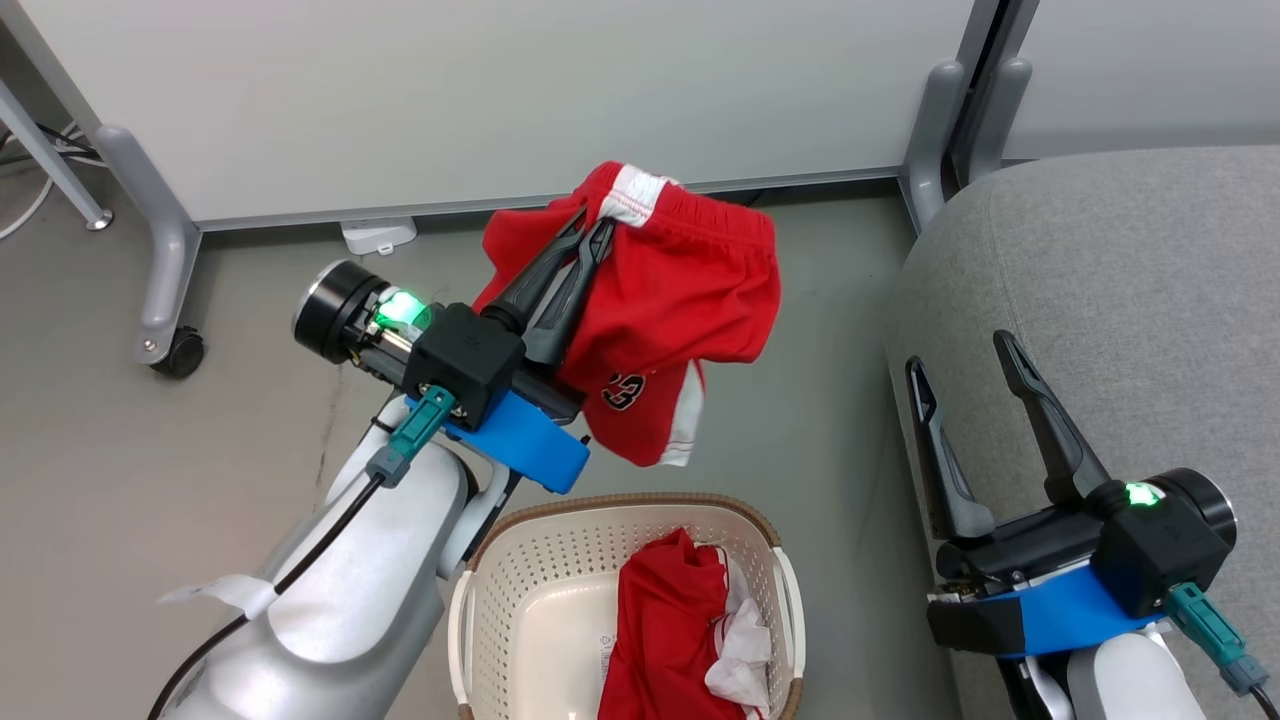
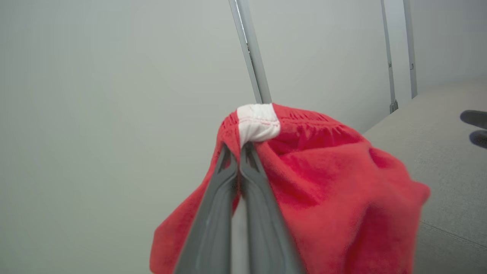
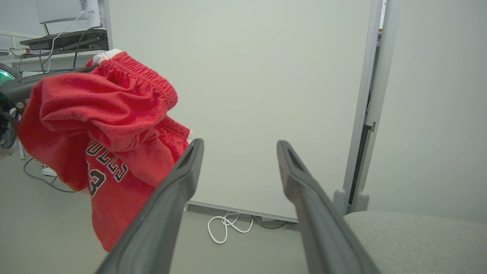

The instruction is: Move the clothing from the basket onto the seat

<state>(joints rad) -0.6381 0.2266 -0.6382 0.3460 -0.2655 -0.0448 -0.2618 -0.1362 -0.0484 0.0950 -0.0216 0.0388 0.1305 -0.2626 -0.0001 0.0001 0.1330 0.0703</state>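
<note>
Cream perforated plastic basket (image 1: 620,503) nearest, red white-trimmed garment (image 1: 665,630) crumpled inside. Right tool (image 1: 958,352) spread wide, empty, over grey fabric seat (image 1: 1130,280). Left tool (image 1: 598,225) pinched on white waistband of red shorts (image 1: 680,290), above floor (image 1: 120,470) beyond basket.

The basket (image 1: 470,600) and the red garment (image 1: 665,630) in it are cut off by the bottom edge of the head view; the seat (image 1: 1130,280) is cut off by the right edge. In the left wrist view the shorts (image 2: 335,198) blur toward the bottom edge, and the waistband (image 2: 258,121) folds over the very tips of the left gripper (image 2: 240,146). Folds cover part of the dark lettering (image 3: 104,167) in the right wrist view.
</note>
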